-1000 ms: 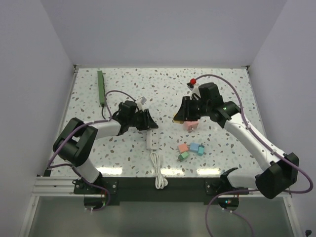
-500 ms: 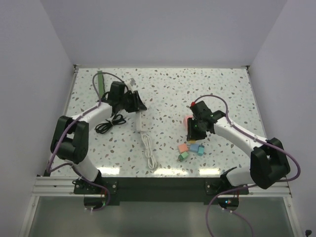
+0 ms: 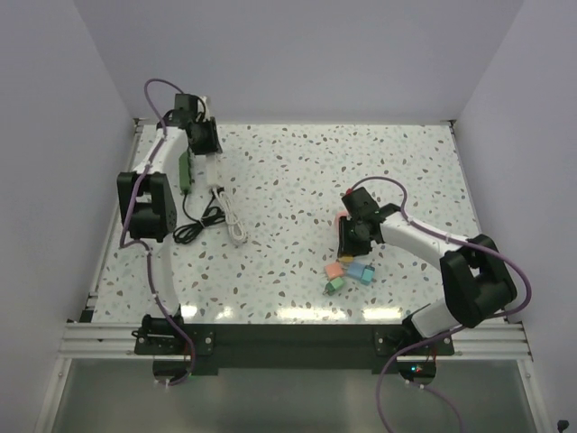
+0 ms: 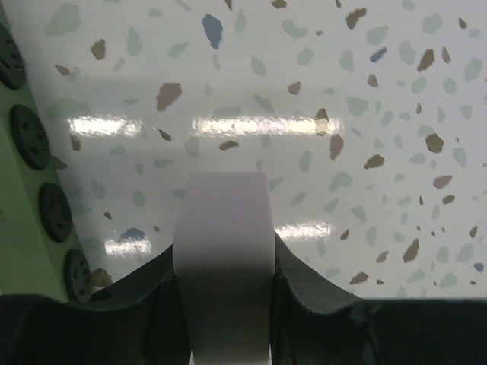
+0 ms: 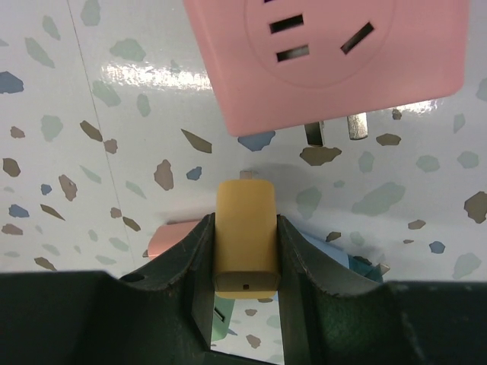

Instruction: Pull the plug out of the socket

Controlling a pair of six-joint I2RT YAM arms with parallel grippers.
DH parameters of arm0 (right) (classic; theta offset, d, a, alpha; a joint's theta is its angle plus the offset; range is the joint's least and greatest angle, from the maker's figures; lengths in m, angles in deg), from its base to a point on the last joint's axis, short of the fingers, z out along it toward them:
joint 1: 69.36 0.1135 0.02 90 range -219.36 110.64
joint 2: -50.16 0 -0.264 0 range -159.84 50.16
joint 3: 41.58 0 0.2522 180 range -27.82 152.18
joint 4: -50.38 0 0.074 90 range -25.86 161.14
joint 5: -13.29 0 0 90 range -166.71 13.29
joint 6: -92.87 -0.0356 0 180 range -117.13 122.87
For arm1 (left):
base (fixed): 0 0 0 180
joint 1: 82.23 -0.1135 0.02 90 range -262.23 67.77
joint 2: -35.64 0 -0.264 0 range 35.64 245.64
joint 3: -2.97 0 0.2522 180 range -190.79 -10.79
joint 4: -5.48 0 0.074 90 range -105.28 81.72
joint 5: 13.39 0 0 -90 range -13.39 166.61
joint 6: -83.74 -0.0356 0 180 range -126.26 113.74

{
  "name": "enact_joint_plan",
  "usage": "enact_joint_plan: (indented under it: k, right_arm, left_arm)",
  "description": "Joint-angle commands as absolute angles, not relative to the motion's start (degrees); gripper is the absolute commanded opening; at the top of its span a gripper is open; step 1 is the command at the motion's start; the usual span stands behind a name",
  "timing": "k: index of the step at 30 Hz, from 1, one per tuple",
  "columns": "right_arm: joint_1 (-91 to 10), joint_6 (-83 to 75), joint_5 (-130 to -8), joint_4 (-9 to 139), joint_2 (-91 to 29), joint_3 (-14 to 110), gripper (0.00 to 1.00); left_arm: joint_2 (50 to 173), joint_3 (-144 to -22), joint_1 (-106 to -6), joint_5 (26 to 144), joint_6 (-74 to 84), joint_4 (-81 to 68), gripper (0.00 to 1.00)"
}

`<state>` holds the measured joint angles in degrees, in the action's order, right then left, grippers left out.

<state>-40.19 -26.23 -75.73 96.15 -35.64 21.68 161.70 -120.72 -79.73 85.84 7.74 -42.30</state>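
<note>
Speckled white surface [image 3: 297, 171] fills the top view, walled in by pale panels. Both arms reach over it: the left arm [image 3: 160, 155] stretches to the upper left corner, and the right arm [image 3: 415, 236] bends toward the centre right.

Along the left edge lies a socket [image 3: 184, 170], a narrow green bar running up and down the frame. Its black cord [image 3: 200, 221] is bunched in loops just below it. A white cable [image 3: 230, 216] trails down from the left gripper [image 3: 204, 137], right of the socket.

In the left wrist view that gripper pinches the white socket [image 4: 223, 228] between its dark fingers [image 4: 293, 285]. The plug is off that socket, and the green one's round dark holes show at the left edge.

The right gripper [image 3: 351, 236] is clamped on the yellow plug [image 5: 245, 236], just below a pink adapter [image 5: 335, 53] that shows its slotted face and two metal prongs. Small coloured blocks [image 3: 361, 272] sit just below that gripper in the top view.
</note>
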Motion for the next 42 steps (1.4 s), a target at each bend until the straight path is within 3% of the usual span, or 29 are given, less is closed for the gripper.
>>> enact_joint_plan:
  k: [1, 5, 11, 12, 13, 15, 16, 19, 21, 22, 23, 24, 28, 30, 42]
  right_arm:
    - [-40.3, -27.1, -76.8, 94.3, -36.3, 22.1, 0.00]
    - [-40.2, -26.9, -76.8, 94.2, -37.5, 23.2, 0.00]
    - [-40.3, -26.6, -75.6, 94.9, -39.6, 25.9, 0.00]
    - [-40.3, -26.6, -75.7, 95.0, -39.7, 26.1, 0.00]
    - [-40.3, -26.5, -76.0, 95.1, -39.8, 26.7, 0.00]
    - [-40.3, -26.6, -76.4, 96.0, -40.4, 27.2, 0.00]
    - [-40.3, -26.9, -76.5, 96.4, -40.4, 27.4, 0.00]
    - [-40.3, -28.1, -79.6, 97.9, -40.1, 27.0, 0.00]
    - [-40.3, -28.8, -80.6, 98.5, -39.5, 26.7, 0.10]
    - [-40.3, -29.0, -80.8, 98.9, -39.1, 26.6, 0.18]
    - [-40.3, -29.1, -80.8, 99.1, -38.7, 26.5, 0.28]
    - [-40.3, -29.3, -80.8, 99.4, -37.7, 26.4, 0.45]
    - [-40.3, -30.0, -82.7, 102.2, -32.8, 27.3, 0.89]
    - [-40.3, -29.8, -84.7, 105.2, -30.6, 28.4, 0.99]
    - [-40.3, -26.3, -84.5, 111.8, -16.6, 39.6, 0.99]
  left_arm:
    - [168.4, -135.5, -81.9, 77.8, 1.9, -51.8, 0.00]
    - [175.3, -143.5, -82.2, 73.2, -0.3, -53.8, 0.00]
    - [176.8, -140.1, -84.0, 66.8, -3.0, -50.6, 0.01]
    - [177.0, -139.8, -84.2, 66.5, -3.2, -50.6, 0.06]
    - [177.1, -139.3, -84.4, 66.9, -3.0, -50.2, 0.26]
    - [177.0, -139.0, -84.9, 68.3, -2.1, -50.0, 0.43]
    - [176.9, -138.8, -84.9, 68.6, -2.0, -49.9, 0.57]
    - [175.5, -137.4, -85.2, 68.4, -1.1, -49.3, 0.78]
    - [173.7, -136.6, -85.5, 69.5, 0.1, -49.2, 0.96]
    - [172.8, -135.9, -85.5, 69.8, 0.3, -49.0, 1.00]
    - [171.8, -135.2, -85.5, 70.2, 0.9, -48.7, 1.00]
    - [169.3, -133.5, -85.5, 71.2, 1.1, -48.4, 1.00]
    - [161.5, -127.3, -85.6, 75.9, 3.0, -45.8, 1.00]
    - [156.2, -122.3, -85.4, 80.7, 4.0, -44.6, 1.00]
    - [128.9, -92.2, -80.1, 105.0, 9.1, -31.2, 1.00]
